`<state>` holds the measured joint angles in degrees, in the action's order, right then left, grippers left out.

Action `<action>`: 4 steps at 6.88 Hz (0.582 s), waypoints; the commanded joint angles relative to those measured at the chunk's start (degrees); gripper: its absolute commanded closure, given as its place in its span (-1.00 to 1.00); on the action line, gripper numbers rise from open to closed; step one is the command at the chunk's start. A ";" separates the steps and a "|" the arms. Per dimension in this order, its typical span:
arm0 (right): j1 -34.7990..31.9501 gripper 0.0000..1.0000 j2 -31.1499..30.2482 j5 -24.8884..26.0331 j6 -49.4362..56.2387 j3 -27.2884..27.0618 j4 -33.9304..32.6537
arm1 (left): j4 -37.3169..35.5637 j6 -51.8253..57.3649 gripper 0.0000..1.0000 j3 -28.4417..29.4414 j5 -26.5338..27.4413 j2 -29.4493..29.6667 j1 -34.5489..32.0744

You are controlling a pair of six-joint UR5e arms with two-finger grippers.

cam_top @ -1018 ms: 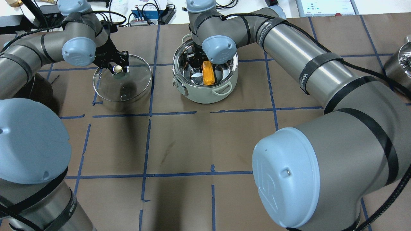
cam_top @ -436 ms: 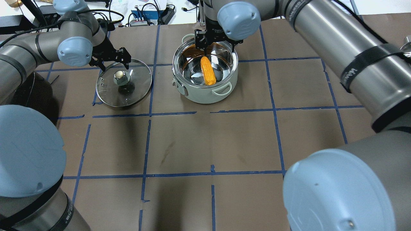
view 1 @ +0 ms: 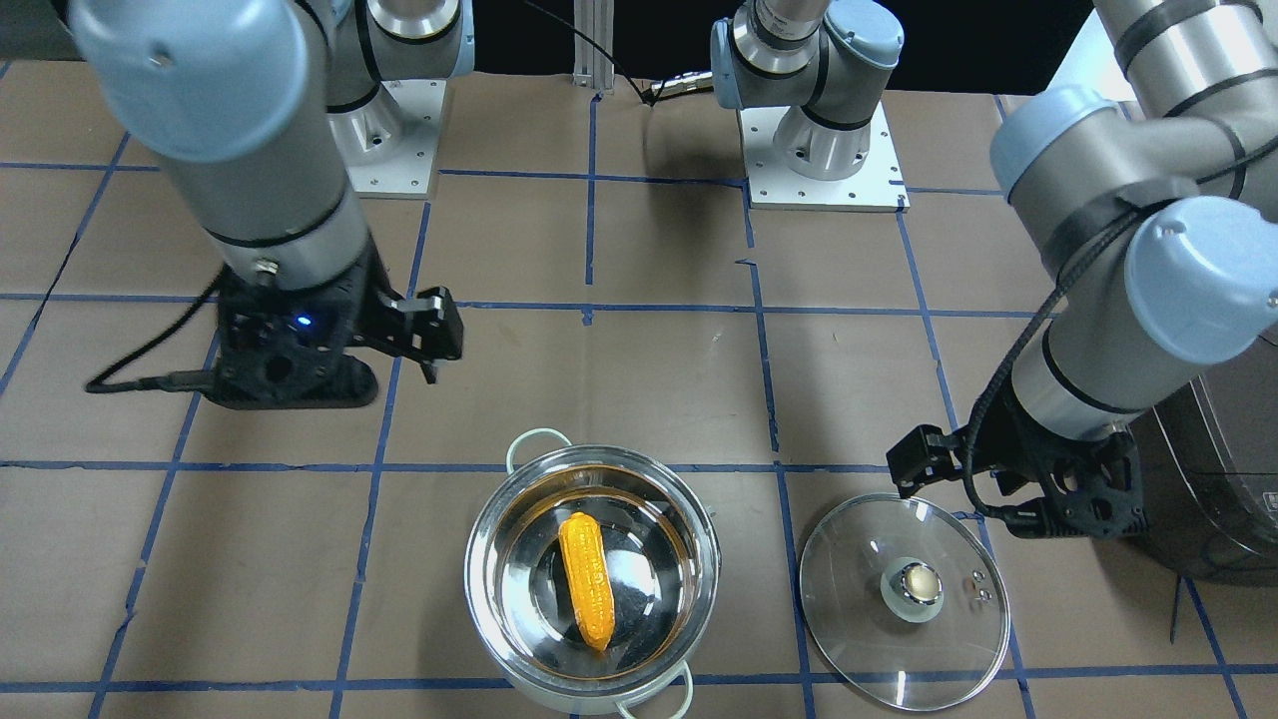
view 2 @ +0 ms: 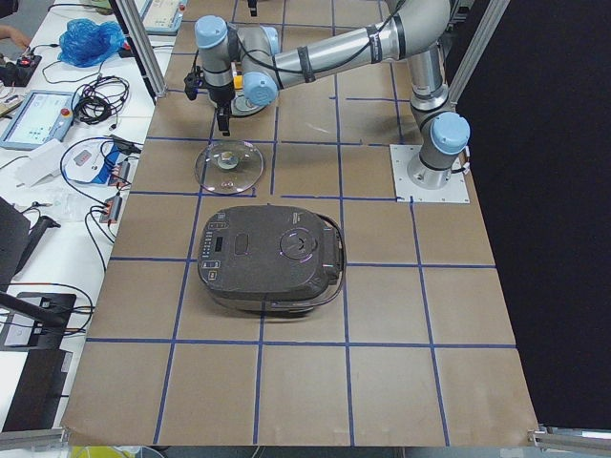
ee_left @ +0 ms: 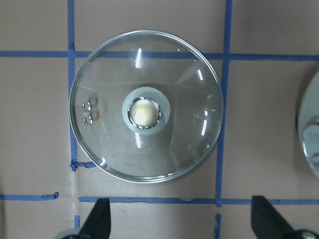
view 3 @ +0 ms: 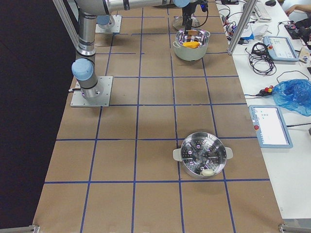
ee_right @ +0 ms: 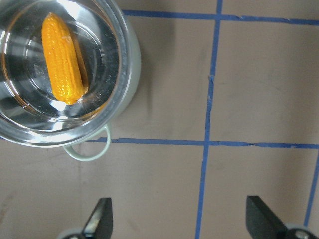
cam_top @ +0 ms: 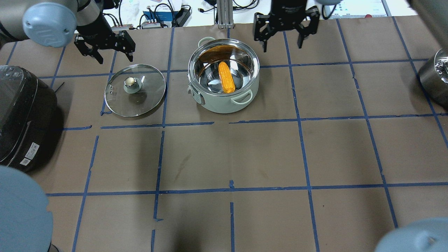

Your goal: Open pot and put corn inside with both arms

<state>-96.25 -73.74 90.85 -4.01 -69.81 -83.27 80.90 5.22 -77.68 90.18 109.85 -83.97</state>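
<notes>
**A:** Where's the corn?

**B:** In the pot. From overhead, the corn (cam_top: 226, 77) lies on the shiny bottom of the pot (cam_top: 224, 105), in the upper middle of the frame. It runs roughly top to bottom of the picture.

**A:** And the lid?

**B:** Off. The lid (cam_top: 138, 97) sits flat on the table (cam_top: 245, 157) just left of the pot, with its knob (cam_top: 130, 82) up. A strip of brown surface and a blue tape line lie between lid and pot.

**A:** The left gripper?

**B:** The left gripper (cam_top: 116, 60) hangs at the upper left, above the lid's top edge in the picture. It is spread wide and holds nothing. Its wrist camera shows the fingers (ee_left: 97, 221) near the bottom corners of the frame, with the whole lid in the middle, clear of them.

**A:** The right one?

**B:** The right gripper (cam_top: 282, 48) is at the top of the frame, just right of the pot, also spread wide and empty. In its wrist view the fingers (ee_right: 99, 216) stand far apart along the bottom edge. The pot with the corn fills the upper left corner.

**A:** Anything else on the table?

**B:** A dark rice cooker (cam_top: 24, 115) at the left edge and a steel steamer pot (cam_top: 432, 78) at the right edge. Both are well apart from the pot.
</notes>
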 commanded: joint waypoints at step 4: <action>3.26 -1.00 -14.85 0.47 0.85 -14.65 -1.37 | 3.91 0.67 -1.00 -1.07 -0.70 -7.63 -6.56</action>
<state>-93.08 -88.04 91.26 -3.11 -84.00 -84.19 84.77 5.62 -78.37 89.70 103.00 -90.08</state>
